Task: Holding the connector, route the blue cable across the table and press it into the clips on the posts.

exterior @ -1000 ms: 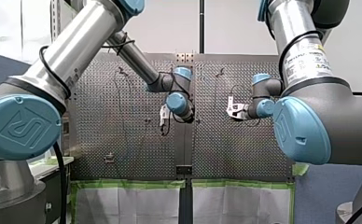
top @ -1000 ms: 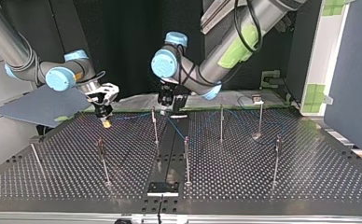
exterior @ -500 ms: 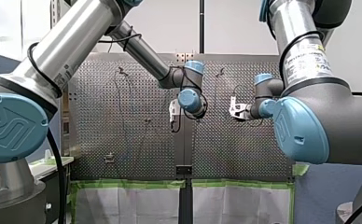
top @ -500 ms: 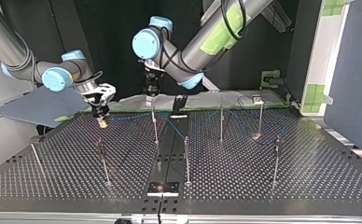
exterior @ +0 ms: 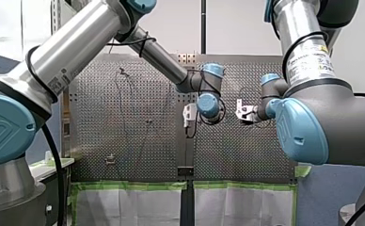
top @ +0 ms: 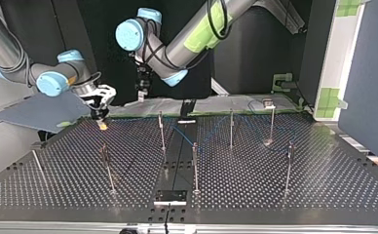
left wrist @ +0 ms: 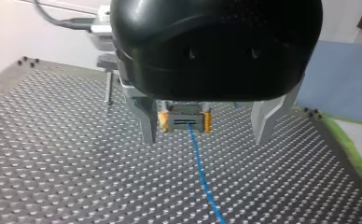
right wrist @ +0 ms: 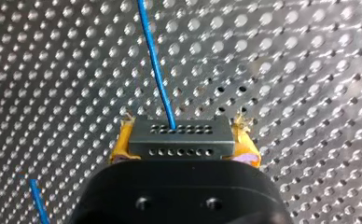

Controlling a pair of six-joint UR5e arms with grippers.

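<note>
The yellow pads [right wrist: 121,144] of my right jaws are clenched on the grey connector [right wrist: 181,137] over the perforated bench [right wrist: 309,70], the blue cable [right wrist: 155,70] leaving it at twelve o'clock straight ahead of them, while my left jaws hang released, spread wide, apart from the connector.

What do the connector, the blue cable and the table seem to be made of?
The connector: grey, matte, rows of small holes, probably plastic, possibly metal. The blue cable: thin, smooth sheath, likely plastic insulation. The table: perforated metal plate, dully shiny, glints at holes.
</note>
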